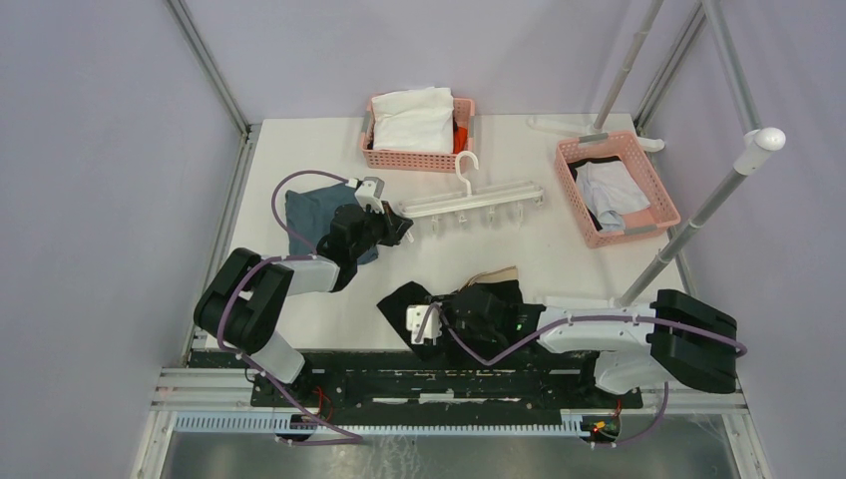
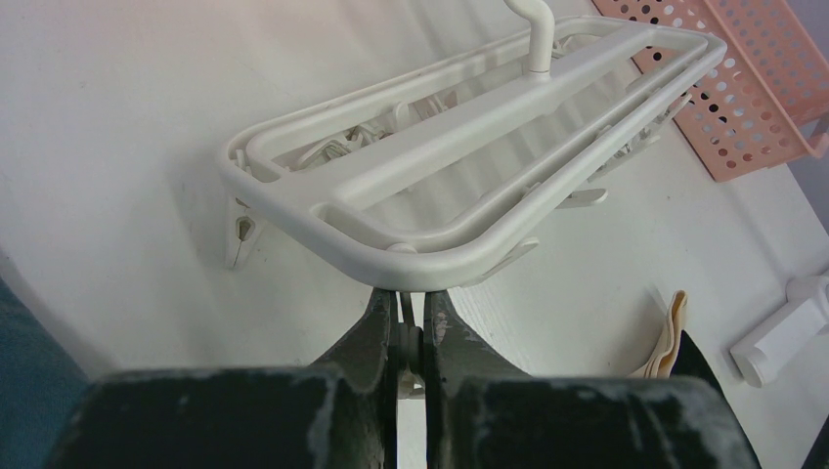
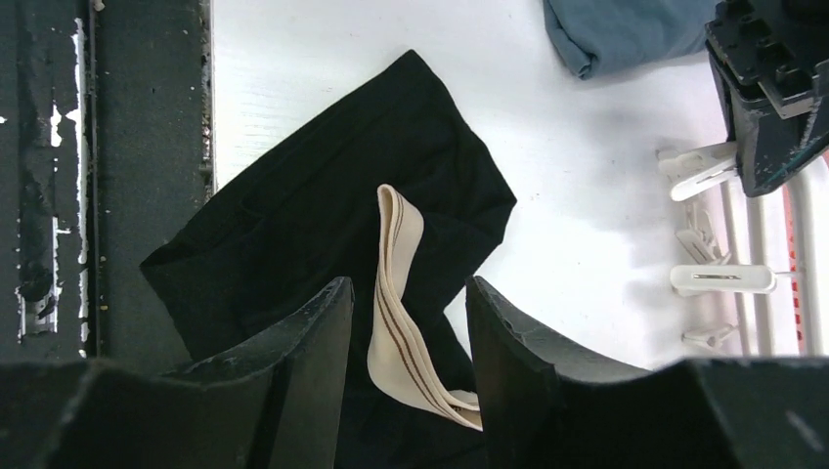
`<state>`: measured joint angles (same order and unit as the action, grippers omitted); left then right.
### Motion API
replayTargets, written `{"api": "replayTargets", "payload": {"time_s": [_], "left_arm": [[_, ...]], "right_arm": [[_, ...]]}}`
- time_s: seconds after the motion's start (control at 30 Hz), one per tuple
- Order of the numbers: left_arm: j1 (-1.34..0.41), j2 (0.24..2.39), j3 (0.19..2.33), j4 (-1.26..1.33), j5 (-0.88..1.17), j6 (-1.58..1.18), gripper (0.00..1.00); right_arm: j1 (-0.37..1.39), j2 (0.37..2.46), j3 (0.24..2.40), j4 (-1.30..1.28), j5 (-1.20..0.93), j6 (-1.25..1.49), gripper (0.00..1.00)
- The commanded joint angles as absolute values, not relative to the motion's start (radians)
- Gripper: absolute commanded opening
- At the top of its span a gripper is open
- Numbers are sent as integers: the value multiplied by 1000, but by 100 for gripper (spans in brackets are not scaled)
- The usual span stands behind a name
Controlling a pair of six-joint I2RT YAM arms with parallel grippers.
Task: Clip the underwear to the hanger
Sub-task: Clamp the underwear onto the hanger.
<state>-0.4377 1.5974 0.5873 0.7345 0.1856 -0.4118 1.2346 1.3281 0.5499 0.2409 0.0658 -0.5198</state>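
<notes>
White plastic fills the left wrist view. The hanger (image 2: 469,127) stretches away over the tabletop (image 2: 127,98) toward the upper right, its hook (image 2: 533,29) rising from the middle bar. The left gripper (image 2: 411,298) has its fingers pressed together on a small white piece just under the near short rail. It is probably a clip, though I cannot tell. The frame looks stiff and light, so it would likely skate about unless pinned this way. Whether its near end is raised is unclear.

From the right wrist, the underwear (image 3: 323,195) lies crumpled on the tabletop by the near edge, its black cloth running diagonally from lower left to upper right. The beige waistband (image 3: 396,244) is folded into a loop on top. The right gripper (image 3: 409,288) hangs over it with its fingers apart. The loop sits in the gap between them and nothing is pinched. The fabric looks soft, limp and light and will sag from any hold. The waistband is the firmest part, and I judge it the best place to take hold. Dangling clips (image 3: 719,278) and a blue-grey cloth (image 3: 626,34) show beyond.

From above, the hanger's long axis runs left to right across mid-tabletop, rising slightly rightward, with the hook toward the far pink basket (image 1: 414,158). The underwear lies well apart from it, nearer the arms' bases.
</notes>
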Motion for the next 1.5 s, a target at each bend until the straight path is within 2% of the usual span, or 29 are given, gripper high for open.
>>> {"api": "replayTargets", "payload": {"time_s": [0.0, 0.17, 0.4, 0.77, 1.3, 1.47], "left_arm": [[-431, 1596, 594, 798, 184, -408, 3], [-431, 1595, 593, 796, 187, -408, 3], [-431, 1595, 594, 796, 188, -407, 3], [-430, 1595, 594, 796, 191, -406, 3], [-431, 1596, 594, 795, 193, -405, 3], [-430, 1594, 594, 796, 194, -405, 3]], "right_arm": [[1172, 1313, 610, 186, -93, -501, 54], [1070, 1388, 660, 147, -274, -471, 54], [1016, 1472, 649, 256, -362, -411, 52], [1016, 1428, 629, 281, -327, -405, 52], [1016, 1511, 627, 289, -329, -404, 48], [1017, 1525, 617, 322, -304, -397, 44]]}}
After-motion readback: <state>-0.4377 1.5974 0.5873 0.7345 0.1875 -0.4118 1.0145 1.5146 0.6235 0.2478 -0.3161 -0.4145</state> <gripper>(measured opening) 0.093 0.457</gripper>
